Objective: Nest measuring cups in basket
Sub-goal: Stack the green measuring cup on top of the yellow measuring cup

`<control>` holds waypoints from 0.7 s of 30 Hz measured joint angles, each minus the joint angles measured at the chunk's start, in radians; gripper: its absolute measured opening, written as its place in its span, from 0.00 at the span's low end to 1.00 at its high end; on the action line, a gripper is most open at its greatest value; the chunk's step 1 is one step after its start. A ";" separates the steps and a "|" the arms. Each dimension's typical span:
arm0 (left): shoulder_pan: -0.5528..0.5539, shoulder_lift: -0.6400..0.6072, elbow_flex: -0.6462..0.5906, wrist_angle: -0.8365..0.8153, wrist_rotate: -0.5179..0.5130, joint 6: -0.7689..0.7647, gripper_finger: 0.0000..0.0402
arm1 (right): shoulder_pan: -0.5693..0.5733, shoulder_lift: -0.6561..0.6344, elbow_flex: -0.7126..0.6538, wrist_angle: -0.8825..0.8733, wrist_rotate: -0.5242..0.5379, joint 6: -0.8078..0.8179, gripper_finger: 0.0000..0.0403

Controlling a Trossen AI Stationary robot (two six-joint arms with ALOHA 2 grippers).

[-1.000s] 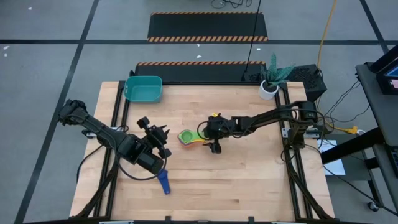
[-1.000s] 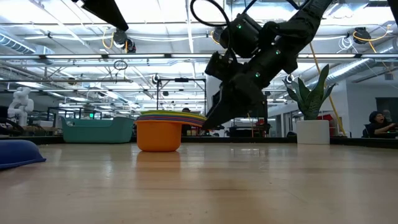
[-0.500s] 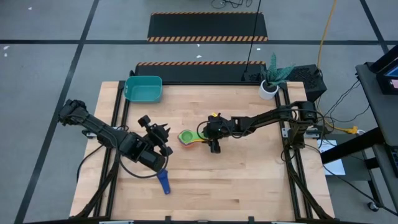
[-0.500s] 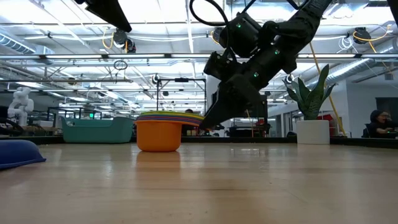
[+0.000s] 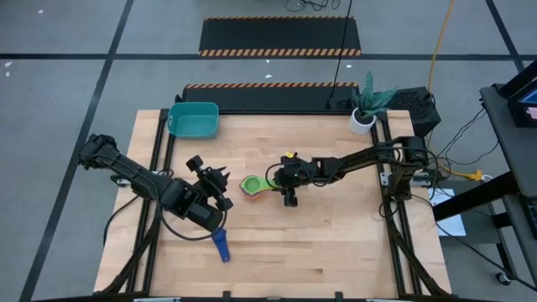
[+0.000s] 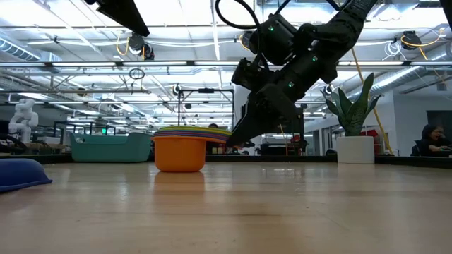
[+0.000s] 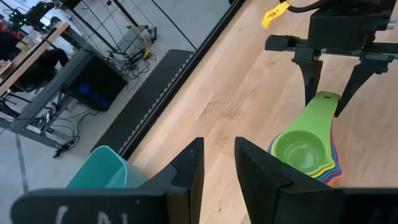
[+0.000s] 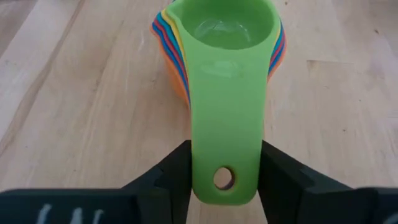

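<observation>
Stacked cups' [image 8: 221,43] lower colours mostly hidden under green.

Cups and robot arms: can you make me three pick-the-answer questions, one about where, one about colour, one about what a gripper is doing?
1. Where is the cup stack?
A. in the basket
B. on the table
C. by the plant

2. What colour is the top cup?
A. green
B. red
C. white

3. What is the right gripper doing?
A. hanging open, far off
B. straddling the green handle
C. holding the basket

Answers: B, the stack stands on the table, far from the basket. A, the right wrist view shows green on top. B, its fingers sit either side of the handle.
</observation>
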 joint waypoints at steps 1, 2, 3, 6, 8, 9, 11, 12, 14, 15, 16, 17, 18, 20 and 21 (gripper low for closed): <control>0.000 0.000 0.000 0.000 0.000 0.000 0.23 | 0.000 0.000 0.000 0.000 0.000 0.000 0.33; 0.000 0.000 0.000 0.000 0.000 0.000 0.23 | 0.000 0.000 0.000 0.000 0.000 0.000 0.33; 0.000 0.000 0.000 0.000 0.000 -0.001 0.23 | 0.000 0.000 0.000 0.001 0.001 -0.001 0.33; 0.000 0.000 0.000 0.002 0.001 -0.007 0.23 | 0.000 0.000 0.000 0.005 -0.001 0.001 0.36; 0.000 0.000 0.000 0.003 0.010 -0.011 0.23 | 0.000 -0.002 0.000 0.006 -0.002 0.002 0.40; 0.000 0.000 0.000 0.005 0.019 -0.014 0.23 | 0.000 -0.003 0.000 0.010 -0.002 0.003 0.42; 0.000 0.000 0.000 0.014 0.047 -0.017 0.23 | 0.000 -0.006 0.000 0.013 -0.002 0.011 0.46; 0.000 0.000 0.000 0.027 0.062 -0.016 0.23 | 0.000 -0.007 0.000 0.015 -0.001 0.019 0.48; 0.000 0.000 0.000 0.061 0.095 -0.003 0.23 | 0.002 -0.007 0.000 0.024 0.017 0.033 0.52; 0.000 0.000 0.000 0.079 0.111 0.005 0.23 | 0.007 -0.007 0.000 0.026 0.040 0.041 0.53; -0.002 0.000 0.000 0.100 0.127 0.019 0.23 | 0.014 -0.007 0.000 0.028 0.074 0.043 0.54; -0.004 0.000 0.000 0.122 0.145 0.035 0.23 | 0.023 -0.007 0.000 0.028 0.114 0.045 0.55; -0.008 0.000 0.000 0.145 0.163 0.052 0.23 | 0.034 -0.007 0.000 0.027 0.156 0.044 0.56; -0.020 0.002 0.000 0.200 0.192 0.092 0.23 | 0.059 -0.007 0.000 0.027 0.219 0.045 0.57; -0.027 0.007 0.000 0.229 0.202 0.113 0.23 | 0.072 -0.008 0.000 0.027 0.240 0.045 0.57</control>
